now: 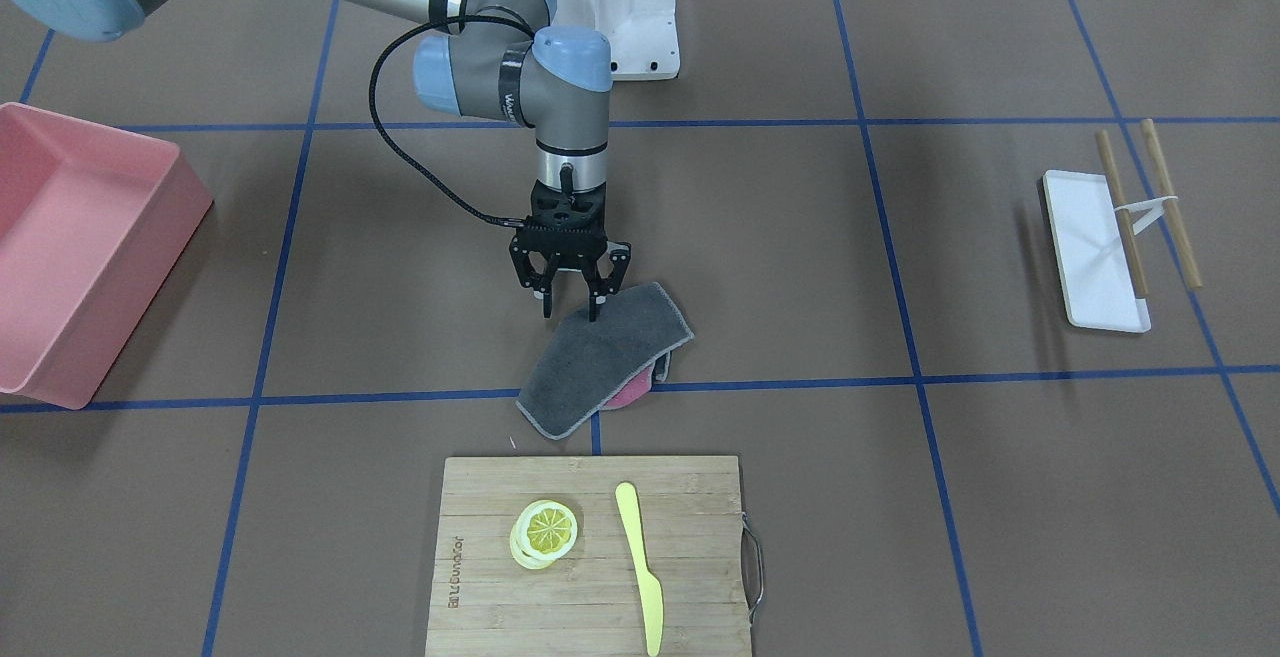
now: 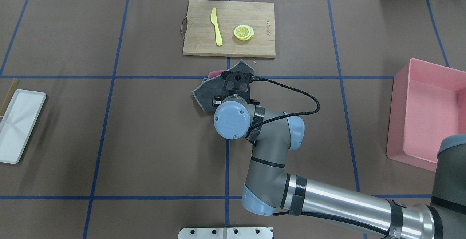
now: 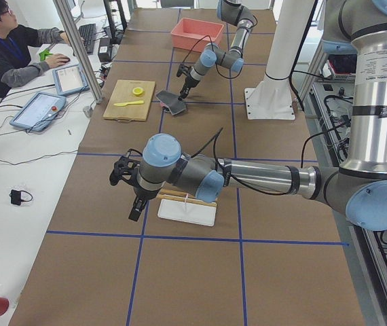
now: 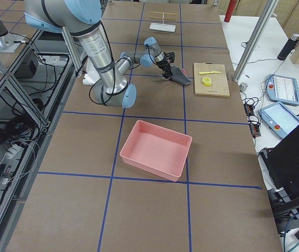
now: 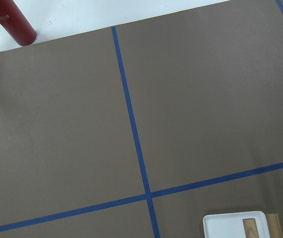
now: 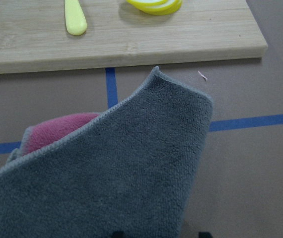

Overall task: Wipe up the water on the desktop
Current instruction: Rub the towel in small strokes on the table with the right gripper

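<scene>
Board: lower centre, nearest; brand stamp on its left edge too small to read.
Cloth: mid-frame, grey over pink, lying on the brown, blue-taped counter, handy for wiping; no water visible.
Right gripper: unclenched, straddling the cloth's far corner, probably to pinch it.
Left gripper: well aside; cannot tell whether it is clenched.

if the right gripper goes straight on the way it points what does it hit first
Most likely the grey cloth: the right gripper points straight down, open, over its edge. One finger may meet bare desktop instead; depth is unclear.
</scene>
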Controlling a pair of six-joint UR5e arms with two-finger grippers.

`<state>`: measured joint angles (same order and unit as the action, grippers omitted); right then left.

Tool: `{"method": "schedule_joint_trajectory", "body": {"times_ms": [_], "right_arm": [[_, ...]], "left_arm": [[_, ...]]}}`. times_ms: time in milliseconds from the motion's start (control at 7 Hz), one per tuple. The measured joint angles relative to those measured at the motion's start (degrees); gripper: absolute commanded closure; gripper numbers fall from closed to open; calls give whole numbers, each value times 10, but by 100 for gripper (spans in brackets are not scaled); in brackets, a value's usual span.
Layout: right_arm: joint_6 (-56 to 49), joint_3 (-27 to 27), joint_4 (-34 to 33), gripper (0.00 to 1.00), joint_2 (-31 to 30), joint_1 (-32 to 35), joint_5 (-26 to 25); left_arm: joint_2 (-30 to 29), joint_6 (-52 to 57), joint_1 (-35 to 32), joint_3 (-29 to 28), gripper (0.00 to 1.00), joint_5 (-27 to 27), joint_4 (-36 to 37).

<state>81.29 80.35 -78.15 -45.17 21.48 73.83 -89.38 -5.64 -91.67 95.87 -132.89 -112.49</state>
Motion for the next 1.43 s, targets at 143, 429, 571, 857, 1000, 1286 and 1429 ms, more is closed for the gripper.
{"method": "schedule_joint_trajectory", "body": {"times_ms": [143, 429, 571, 857, 1000, 1286, 1429], "right_arm": [[-1, -1, 0, 100, 1, 0, 0], [-3, -1, 0, 100, 2, 1, 0], [-4, -1, 1, 100, 2, 3, 0], [-12, 4, 0, 100, 5, 7, 0], [-24, 9, -2, 83, 8, 13, 4], [-44, 17, -8, 4, 11, 29, 21], [-46, 13, -9, 4, 11, 32, 25]], "left_arm": [[-1, 0, 0, -1, 2, 0, 0], [-1, 0, 0, -1, 2, 0, 0], [-1, 0, 0, -2, 2, 0, 0], [-2, 0, 0, -3, 2, -1, 0], [-2, 0, 0, -4, 2, -1, 0], [-2, -1, 0, -5, 2, 0, 0], [-2, -1, 0, -5, 2, 0, 0]]}}
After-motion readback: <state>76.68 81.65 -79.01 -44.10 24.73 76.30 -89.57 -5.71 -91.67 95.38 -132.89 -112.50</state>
